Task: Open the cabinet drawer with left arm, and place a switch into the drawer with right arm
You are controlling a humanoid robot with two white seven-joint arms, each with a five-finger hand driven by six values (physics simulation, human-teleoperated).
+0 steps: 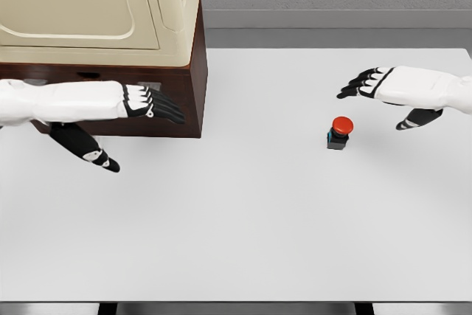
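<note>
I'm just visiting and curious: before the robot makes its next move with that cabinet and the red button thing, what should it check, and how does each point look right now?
1. Left hand free to pull: ok, fingers spread, holding nothing.
2. Left hand at the cabinet: ok, it is in front of the dark wooden front.
3. Drawer open: not ok, the front looks closed.
4. Drawer handle located: cannot tell, the arm covers much of the front.
5. Switch upright and reachable: ok, it stands alone on the table, red cap up.
6. Right hand ready: ok, open, above and right of the switch, not touching it.
</note>
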